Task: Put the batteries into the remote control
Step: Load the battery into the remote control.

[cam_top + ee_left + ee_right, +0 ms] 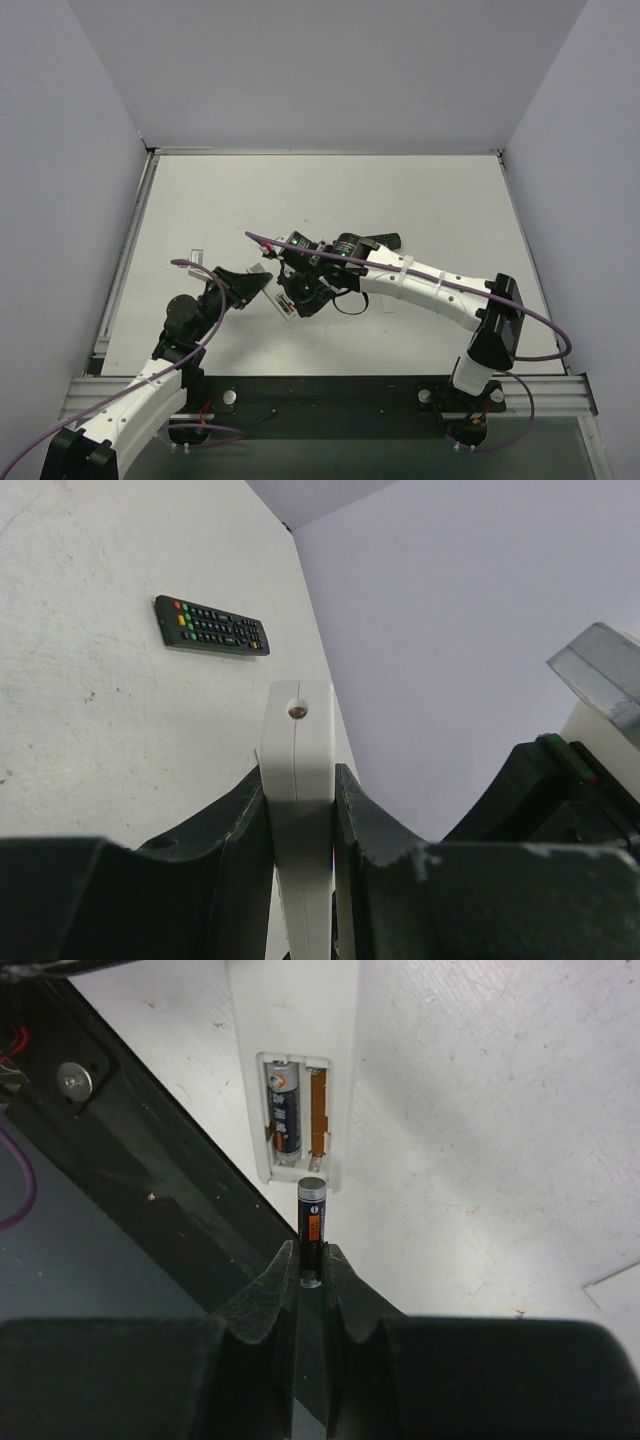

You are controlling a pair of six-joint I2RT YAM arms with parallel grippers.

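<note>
The white remote control (295, 1020) lies back side up in the right wrist view, its battery compartment open. One battery (283, 1110) sits in the left slot; the right slot (317, 1110) holds none. My right gripper (311, 1260) is shut on the second battery (311, 1215), which points at the remote's near end, just short of it. My left gripper (297, 780) is shut on the white remote (297, 730), seen edge-on and held above the table. In the top view the two grippers (255, 283) (300, 288) meet around the remote (283, 303).
The longer black remote (211, 626) lies on the white table, partly behind the right arm in the top view (385, 240). A small flat white piece (615, 1295) lies on the table to the right. The dark base rail (320, 390) runs along the near edge.
</note>
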